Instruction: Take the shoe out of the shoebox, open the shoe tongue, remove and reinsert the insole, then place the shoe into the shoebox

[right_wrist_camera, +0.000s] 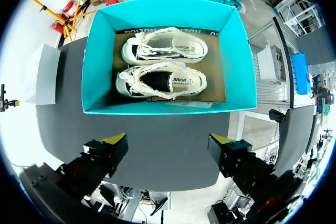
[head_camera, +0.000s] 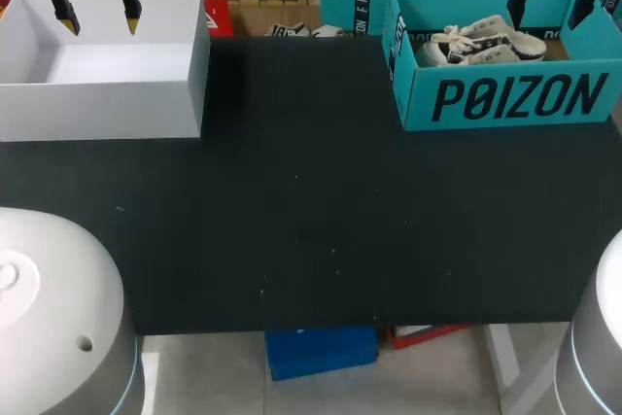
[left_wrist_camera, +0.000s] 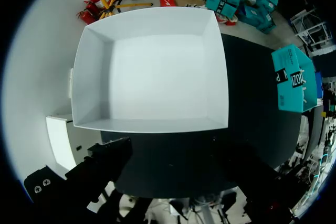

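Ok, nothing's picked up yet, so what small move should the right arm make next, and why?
Probably lower the right gripper into the teal shoebox toward the nearer shoe: it hangs open above the box, and both shoes lie inside.

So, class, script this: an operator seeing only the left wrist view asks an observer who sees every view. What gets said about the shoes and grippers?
Operator: What's in the teal box?
Observer: One shoe lies beside a second shoe, both soles down.
Operator: Is the right gripper holding one?
Observer: No, it is open, above them, touching nothing.
Operator: And mine?
Observer: The left gripper is open over the white box.
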Controlling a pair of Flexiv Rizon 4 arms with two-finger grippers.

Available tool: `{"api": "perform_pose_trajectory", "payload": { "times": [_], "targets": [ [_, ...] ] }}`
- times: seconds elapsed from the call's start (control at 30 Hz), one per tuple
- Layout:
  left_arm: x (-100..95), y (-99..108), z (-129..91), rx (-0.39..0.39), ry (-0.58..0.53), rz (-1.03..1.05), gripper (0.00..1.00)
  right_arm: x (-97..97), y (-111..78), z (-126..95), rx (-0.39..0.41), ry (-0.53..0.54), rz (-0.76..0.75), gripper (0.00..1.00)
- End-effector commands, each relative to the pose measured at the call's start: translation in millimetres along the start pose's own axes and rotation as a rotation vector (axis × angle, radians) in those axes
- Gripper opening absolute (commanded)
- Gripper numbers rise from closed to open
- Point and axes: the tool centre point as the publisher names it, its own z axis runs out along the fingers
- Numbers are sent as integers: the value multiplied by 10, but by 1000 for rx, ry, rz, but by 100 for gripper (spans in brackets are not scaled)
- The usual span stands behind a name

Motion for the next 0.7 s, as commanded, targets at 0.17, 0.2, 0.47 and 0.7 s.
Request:
{"api": "perform_pose_trajectory", "payload": {
  "times": [0.17,0.2,0.47,0.7],
  "targets": [
    [6,6,-5,-1,-2,-2,100,10,76,10,30,-21,-219,100],
    [6,6,-5,-1,-2,-2,100,15,83,0,32,-36,-279,100],
    [6,6,-5,-1,-2,-2,100,35,26,-200,-84,-82,-827,100],
    [6,6,-5,-1,-2,-2,100,46,-105,-357,-208,-27,-1301,100]
  ]
}}
